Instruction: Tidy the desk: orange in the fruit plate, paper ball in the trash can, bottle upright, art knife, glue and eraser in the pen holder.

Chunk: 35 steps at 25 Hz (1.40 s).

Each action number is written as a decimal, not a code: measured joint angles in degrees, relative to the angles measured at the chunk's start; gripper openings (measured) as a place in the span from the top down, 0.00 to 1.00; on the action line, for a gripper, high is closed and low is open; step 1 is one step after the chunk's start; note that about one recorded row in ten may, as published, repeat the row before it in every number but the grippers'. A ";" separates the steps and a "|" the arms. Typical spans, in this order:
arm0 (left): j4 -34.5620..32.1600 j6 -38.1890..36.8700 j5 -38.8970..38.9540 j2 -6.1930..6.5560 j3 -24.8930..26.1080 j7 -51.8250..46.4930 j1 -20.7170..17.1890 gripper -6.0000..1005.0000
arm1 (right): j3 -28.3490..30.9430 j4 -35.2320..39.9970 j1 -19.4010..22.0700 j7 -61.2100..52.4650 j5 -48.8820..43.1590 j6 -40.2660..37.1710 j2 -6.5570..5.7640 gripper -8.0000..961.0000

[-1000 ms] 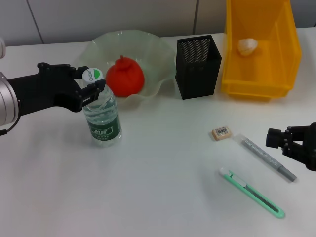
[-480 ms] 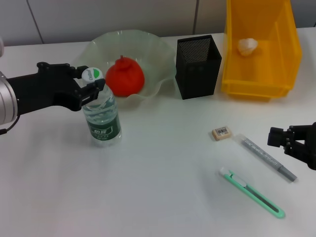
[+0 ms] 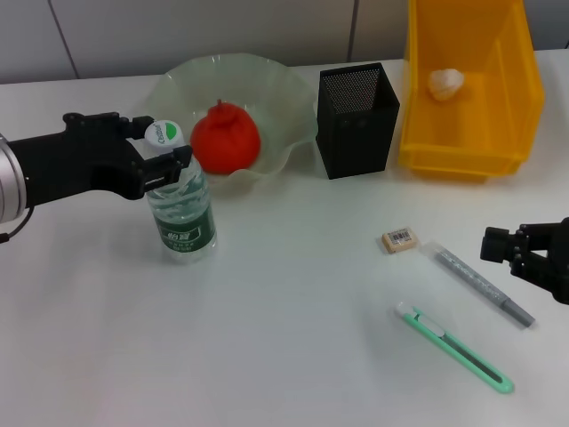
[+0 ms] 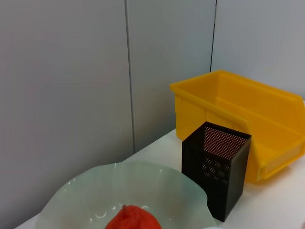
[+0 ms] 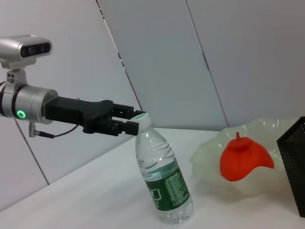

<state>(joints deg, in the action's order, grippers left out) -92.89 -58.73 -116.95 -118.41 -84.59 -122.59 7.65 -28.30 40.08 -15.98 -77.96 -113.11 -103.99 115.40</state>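
Observation:
The clear bottle [image 3: 183,211] with a green label stands on the table, leaning slightly; it also shows as the bottle [image 5: 163,179]. My left gripper [image 3: 160,142] is half open around its neck just under the white cap, seen side-on as the left gripper [image 5: 127,119]. The orange [image 3: 225,136] lies in the pale green fruit plate [image 3: 276,84]. The paper ball [image 3: 445,82] rests in the yellow trash can [image 3: 498,151]. The eraser [image 3: 398,239], grey glue stick [image 3: 483,285] and green art knife [image 3: 453,347] lie on the table. My right gripper [image 3: 516,253] hovers nearly shut just right of the glue.
The black mesh pen holder [image 3: 357,120] stands between the fruit plate and the trash can. A grey panelled wall runs behind the table. The left wrist view shows the plate [image 4: 157,186], the pen holder [image 4: 217,176] and the trash can [image 4: 238,109].
My left gripper and the bottle's top have barely moved. The right gripper has barely moved.

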 joint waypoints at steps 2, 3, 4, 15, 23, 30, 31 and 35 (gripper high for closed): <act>0.00 -0.24 0.24 -0.01 0.30 0.00 0.08 0.47 | 0.00 0.00 -0.01 0.01 0.00 -0.01 0.00 0.85; 0.01 -0.23 0.29 -0.02 0.35 0.00 0.08 0.44 | 0.00 0.00 -0.01 0.01 0.00 -0.02 0.00 0.85; 0.01 -0.24 0.35 -0.05 0.43 0.00 0.09 0.42 | 0.00 0.00 -0.01 0.01 0.00 -0.02 0.00 0.85; -0.43 0.86 1.85 -0.15 1.60 0.53 0.10 0.35 | 0.00 0.01 0.06 0.05 0.00 -0.15 0.00 0.85; -0.58 1.86 6.83 -0.10 2.67 4.74 0.13 0.36 | 0.09 0.00 0.07 0.08 0.00 -0.17 0.00 0.84; -0.72 -2.84 16.42 -0.01 3.68 11.08 -0.37 0.36 | 0.77 0.00 0.00 0.07 -0.01 -0.15 0.00 0.84; -0.72 -6.07 18.57 0.00 4.59 12.96 -0.27 0.37 | 1.31 -0.32 -0.03 0.07 -0.01 0.09 -0.01 0.84; -0.72 -6.07 18.57 0.00 4.59 12.96 -0.27 0.37 | 2.61 -1.01 -0.29 -0.45 -0.04 0.46 -0.13 0.84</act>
<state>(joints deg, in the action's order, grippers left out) -93.61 -64.80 -98.38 -118.41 -79.99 -109.63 7.38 -25.69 39.07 -16.27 -78.41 -113.15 -103.53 115.27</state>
